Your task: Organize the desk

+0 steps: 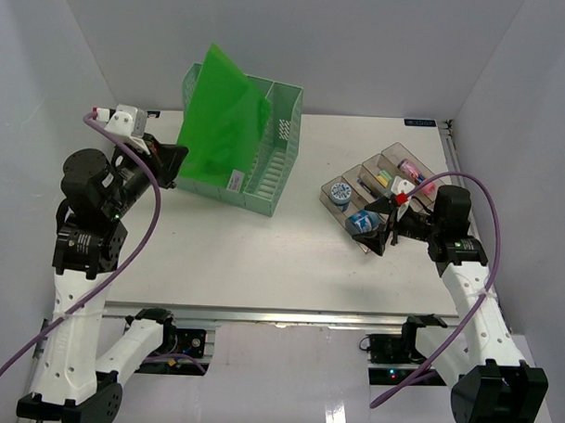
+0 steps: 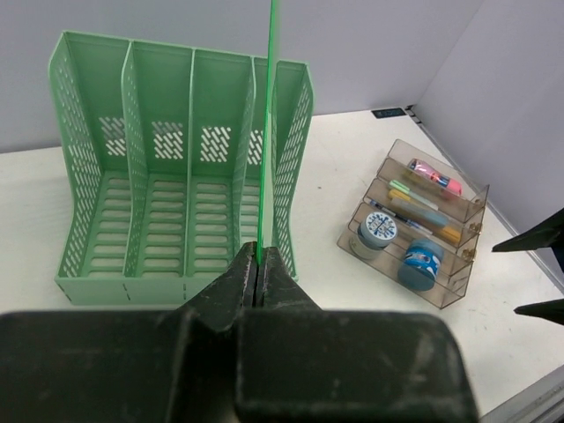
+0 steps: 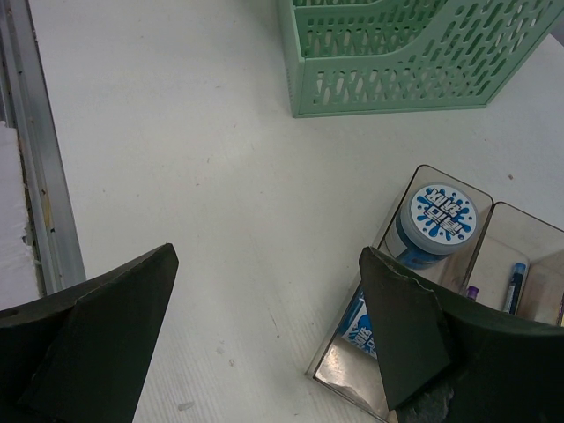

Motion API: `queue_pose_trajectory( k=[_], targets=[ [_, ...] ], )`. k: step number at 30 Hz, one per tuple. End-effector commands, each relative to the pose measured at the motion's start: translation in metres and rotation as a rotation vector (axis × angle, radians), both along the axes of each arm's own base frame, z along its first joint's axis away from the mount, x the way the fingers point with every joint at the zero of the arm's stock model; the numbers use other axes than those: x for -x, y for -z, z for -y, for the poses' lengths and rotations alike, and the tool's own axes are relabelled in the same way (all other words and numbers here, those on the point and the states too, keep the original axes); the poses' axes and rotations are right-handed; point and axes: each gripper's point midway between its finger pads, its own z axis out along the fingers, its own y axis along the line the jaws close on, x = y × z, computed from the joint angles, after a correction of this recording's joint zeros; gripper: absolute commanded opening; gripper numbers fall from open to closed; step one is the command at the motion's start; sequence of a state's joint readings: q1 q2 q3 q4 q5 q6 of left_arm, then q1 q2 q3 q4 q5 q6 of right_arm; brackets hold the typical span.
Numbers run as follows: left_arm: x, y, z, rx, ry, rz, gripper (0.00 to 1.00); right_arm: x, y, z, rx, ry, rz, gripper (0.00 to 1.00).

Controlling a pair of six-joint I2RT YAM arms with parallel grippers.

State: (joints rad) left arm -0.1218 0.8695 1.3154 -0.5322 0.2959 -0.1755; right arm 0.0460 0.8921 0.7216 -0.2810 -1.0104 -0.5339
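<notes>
Lettering in a blue splash noted on round jar lid (image 3: 438,214); too blurred to read. White sticker (image 1: 233,178) on green folder (image 1: 225,117): illegible. Dark tag (image 1: 420,123) at far edge of desk (image 1: 262,257): illegible.

The desk (image 1: 262,257) is a large, flat, white, rectangular tabletop.

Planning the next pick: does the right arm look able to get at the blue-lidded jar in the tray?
Probably yes: the right gripper hangs open close by the jar, and nothing covers its lid.
</notes>
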Motion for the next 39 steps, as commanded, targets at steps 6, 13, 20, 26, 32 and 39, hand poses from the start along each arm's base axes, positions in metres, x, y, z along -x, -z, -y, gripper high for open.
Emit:
queue_pose_trajectory(
  k=[6,13,20,26,32,39],
  targets=[
    [-0.023,-0.015,-0.01,-0.042,-0.061,0.046,0.0,-0.003,-0.003,0.001,0.0,0.002,0.025,0.9],
    [-0.028,-0.002,-0.011,-0.052,-0.069,0.019,0.0,-0.003,-0.004,0.001,0.003,0.006,0.034,0.9],
    [-0.031,0.009,0.013,-0.046,0.074,-0.008,0.0,-0.002,-0.004,0.0,-0.001,0.001,0.031,0.9],
    [-0.064,0.024,0.04,-0.019,0.176,-0.087,0.0,-0.004,-0.003,0.002,0.004,0.01,0.032,0.9],
    [-0.087,0.022,0.056,-0.035,0.194,-0.097,0.0,-0.003,-0.002,0.001,0.004,0.007,0.028,0.9],
    [-0.109,0.022,0.066,-0.099,0.152,-0.084,0.0,-0.003,-0.002,0.001,0.003,0.005,0.026,0.9]
  ],
)
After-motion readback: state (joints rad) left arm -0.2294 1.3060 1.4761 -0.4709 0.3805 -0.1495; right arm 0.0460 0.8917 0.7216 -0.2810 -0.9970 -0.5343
